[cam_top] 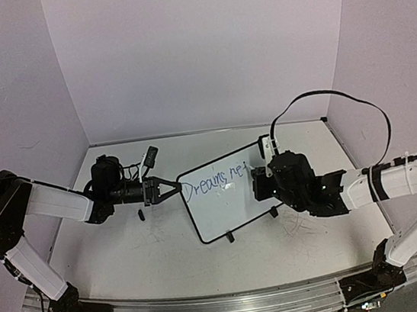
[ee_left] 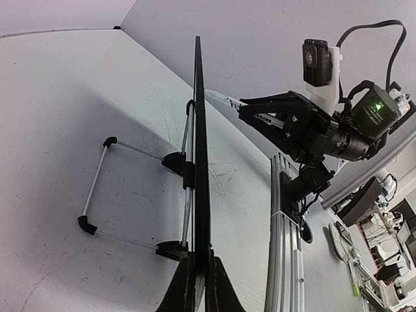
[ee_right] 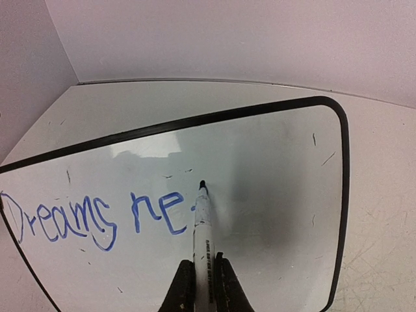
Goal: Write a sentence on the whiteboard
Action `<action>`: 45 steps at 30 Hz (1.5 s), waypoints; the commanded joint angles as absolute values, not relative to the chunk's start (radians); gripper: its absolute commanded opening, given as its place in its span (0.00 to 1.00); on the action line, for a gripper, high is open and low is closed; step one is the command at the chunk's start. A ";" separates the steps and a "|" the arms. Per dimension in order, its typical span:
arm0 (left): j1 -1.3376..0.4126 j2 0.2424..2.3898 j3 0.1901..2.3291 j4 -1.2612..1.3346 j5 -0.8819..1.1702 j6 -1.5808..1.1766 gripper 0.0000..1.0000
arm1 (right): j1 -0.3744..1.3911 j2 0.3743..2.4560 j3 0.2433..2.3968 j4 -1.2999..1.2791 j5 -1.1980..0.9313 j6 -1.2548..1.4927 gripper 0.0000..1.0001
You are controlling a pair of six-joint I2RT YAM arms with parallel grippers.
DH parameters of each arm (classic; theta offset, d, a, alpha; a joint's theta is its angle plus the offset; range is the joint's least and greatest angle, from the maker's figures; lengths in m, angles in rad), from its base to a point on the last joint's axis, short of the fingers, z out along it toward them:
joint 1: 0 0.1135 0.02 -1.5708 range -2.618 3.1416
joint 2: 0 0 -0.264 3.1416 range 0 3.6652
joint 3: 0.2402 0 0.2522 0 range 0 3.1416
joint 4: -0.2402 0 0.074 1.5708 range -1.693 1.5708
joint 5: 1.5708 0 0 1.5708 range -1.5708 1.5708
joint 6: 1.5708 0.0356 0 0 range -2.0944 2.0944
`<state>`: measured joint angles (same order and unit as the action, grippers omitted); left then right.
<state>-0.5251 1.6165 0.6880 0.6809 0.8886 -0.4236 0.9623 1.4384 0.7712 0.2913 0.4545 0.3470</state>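
**Left arm.** The left jaws were closed on the left edge of the small glossy white whiteboard with a thin black rounded frame. In the left wrist view the two fingertips pinched the black frame edge-on. The board stood propped on its wire feet on the scuffed white bench. A small black piece lay on the bench just below these jaws; I could not identify it.

**Board.** Its long axis ran from the left jaws across toward the right arm, slanting up to the right in the overhead view. The dark-blue handwritten sentence read "Dreams ne" and began near the clamped edge.

**Right arm.** The right jaws were closed around the barrel of a white marker with a dark tip, which pointed straight out from the jaws toward the board face. The tip sat just right of the last "e", at or very close to the surface; I could not confirm contact.

**Governing relation.** I judged that the next stroke depended on the blank board area. It lay to the right of the tip, away from the left jaws and on the right arm's own side. The writing line ran along the board's long axis. The right arm was the only one positioned to write.

**Containers.** I saw none in any view.
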 commanded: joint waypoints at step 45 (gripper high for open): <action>-0.525 1.602 0.729 0.661 0.946 -0.439 0.00 | 0.933 1.368 0.738 0.330 0.415 0.350 0.00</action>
